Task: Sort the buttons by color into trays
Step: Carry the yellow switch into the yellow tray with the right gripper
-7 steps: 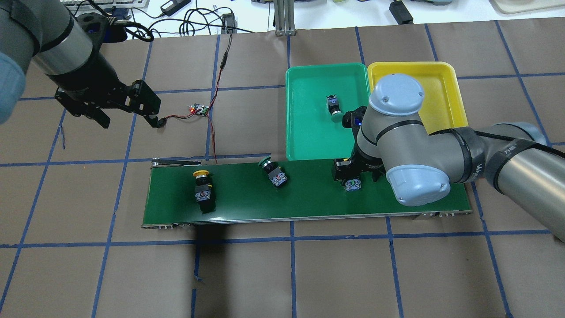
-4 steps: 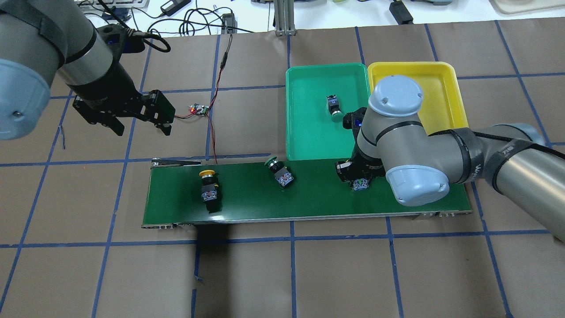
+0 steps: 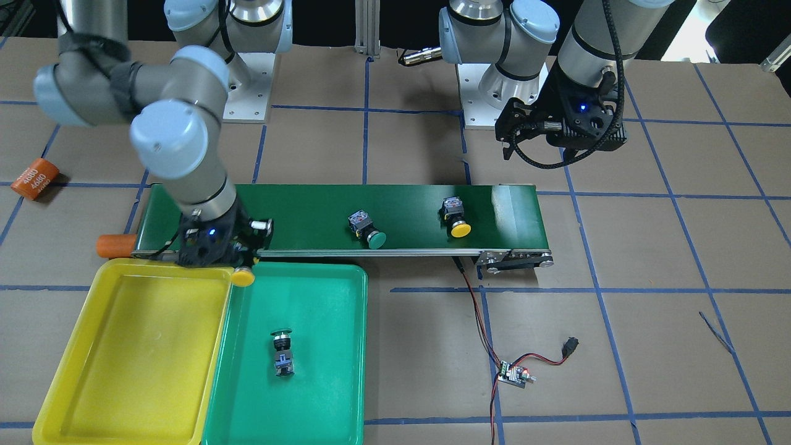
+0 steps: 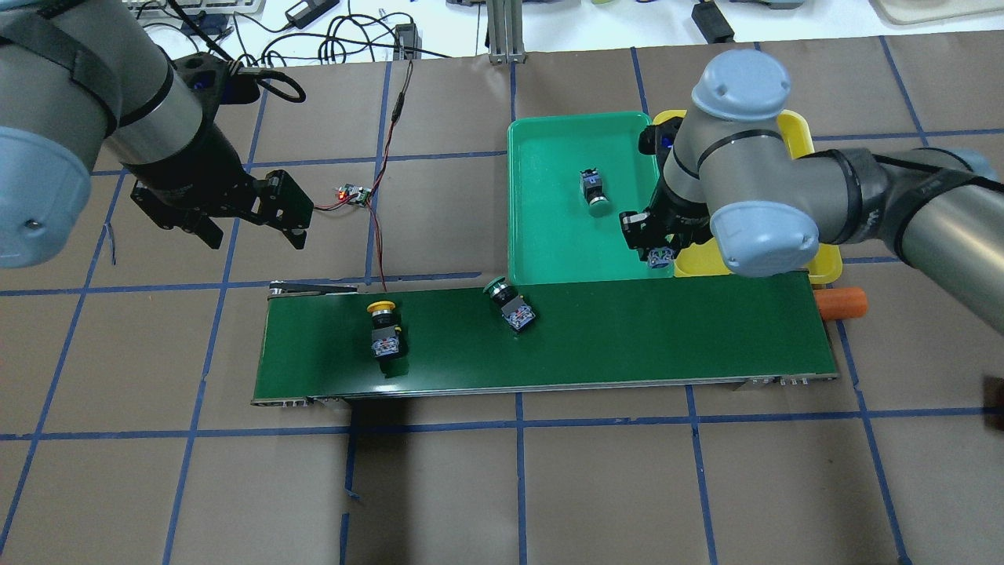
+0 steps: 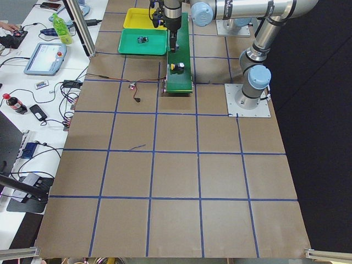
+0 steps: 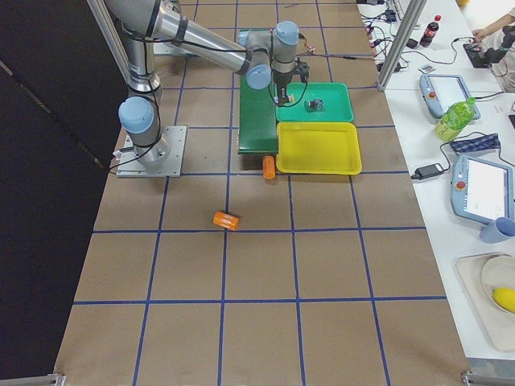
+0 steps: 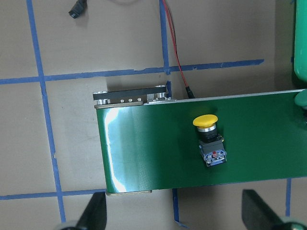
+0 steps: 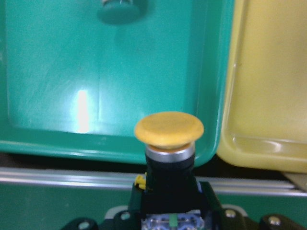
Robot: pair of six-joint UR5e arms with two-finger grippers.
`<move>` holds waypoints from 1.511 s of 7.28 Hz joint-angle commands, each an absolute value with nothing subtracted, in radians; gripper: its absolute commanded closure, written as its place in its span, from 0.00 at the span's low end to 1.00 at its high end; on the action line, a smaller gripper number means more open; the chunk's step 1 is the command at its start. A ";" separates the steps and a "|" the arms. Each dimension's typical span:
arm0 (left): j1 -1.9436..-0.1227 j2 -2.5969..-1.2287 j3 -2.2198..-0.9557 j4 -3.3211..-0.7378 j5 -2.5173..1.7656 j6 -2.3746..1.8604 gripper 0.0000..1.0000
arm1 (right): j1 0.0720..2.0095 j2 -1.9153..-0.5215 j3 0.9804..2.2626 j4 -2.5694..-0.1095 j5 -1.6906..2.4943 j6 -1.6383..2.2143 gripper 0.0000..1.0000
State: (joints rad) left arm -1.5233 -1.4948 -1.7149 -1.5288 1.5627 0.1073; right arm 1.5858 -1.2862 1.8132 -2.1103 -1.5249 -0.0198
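Yellow btn point(image 3: 243, 277) in R jaws (cap, collar and black body visible) at yellow tray point(image 3: 136, 352) / green tray point(image 3: 324, 371) border; green btn point(image 3: 282, 353) inside latter.

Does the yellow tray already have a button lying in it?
No, the yellow tray shows only bare floor inside; the one trayed button lies in the green tray.

Two buttons point(image 4: 384, 336) lie on the belt point(image 4: 643, 337), trays point(image 4: 549, 235) side by side beyond it.
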 commanded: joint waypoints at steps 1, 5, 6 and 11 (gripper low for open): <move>-1.523 -1.497 -1.718 -1.528 1.566 0.109 0.00 | 1.491 -1.153 1.648 -2.082 -1.526 -0.110 0.98; -1.522 -1.496 -1.717 -1.526 1.568 0.118 0.00 | 1.445 -1.109 1.624 -2.034 -1.520 -0.137 0.00; -1.522 -1.497 -1.717 -1.525 1.566 0.117 0.00 | 1.456 -1.133 1.628 -2.005 -1.520 -0.137 0.00; -1.522 -1.497 -1.718 -1.513 1.559 0.103 0.00 | 1.531 -1.525 2.034 -1.956 -1.520 -0.364 0.00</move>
